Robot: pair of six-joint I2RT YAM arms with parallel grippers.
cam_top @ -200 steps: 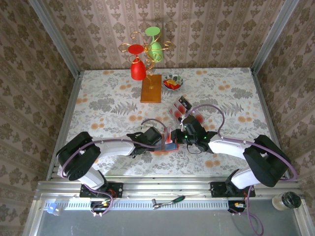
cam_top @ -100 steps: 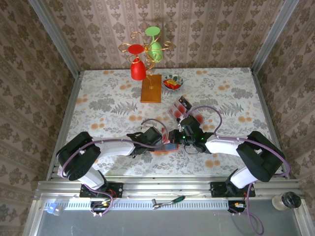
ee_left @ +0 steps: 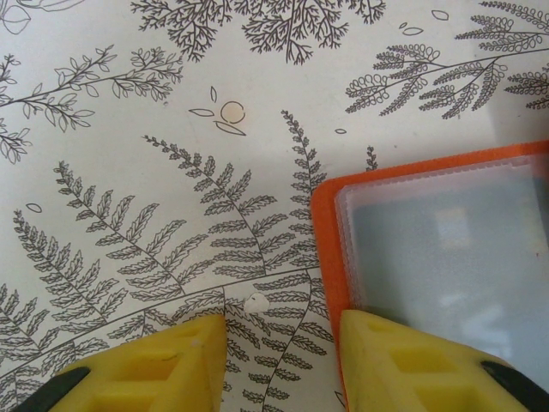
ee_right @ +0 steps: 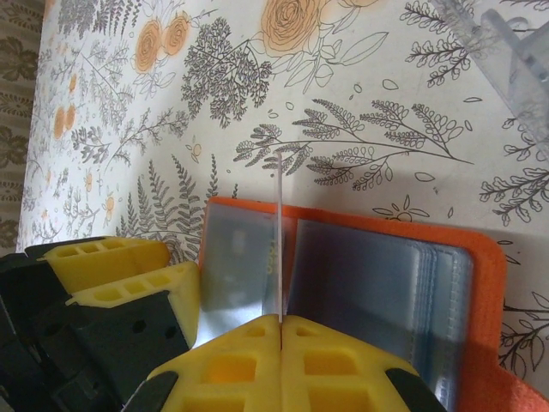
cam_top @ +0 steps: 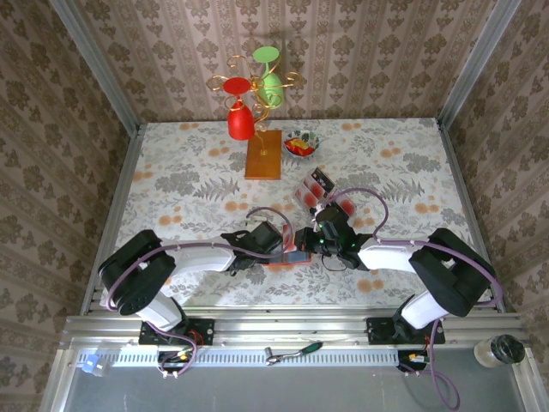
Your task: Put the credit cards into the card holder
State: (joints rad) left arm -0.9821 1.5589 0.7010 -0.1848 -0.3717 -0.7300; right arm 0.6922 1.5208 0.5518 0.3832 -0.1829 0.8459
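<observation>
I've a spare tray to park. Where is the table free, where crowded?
Free: cloth between the wooden stand and left wall; right side beyond the clear tray. Crowded: middle, where left gripper and right gripper, pinching a card, meet at the card holder.

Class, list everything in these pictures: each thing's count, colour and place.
card holder: one, orange, open on table between grippers.
held card: one, pale edge, upright over card holder.
tray: one, clear, beyond holder.
cards: several, red and dark, in tray.
bowl: one, red contents, beside stand.
stand: one, wooden base, red and green cups, far side.
left gripper: yellow, open, at holder's edge.
right gripper: yellow, shut on held card.
</observation>
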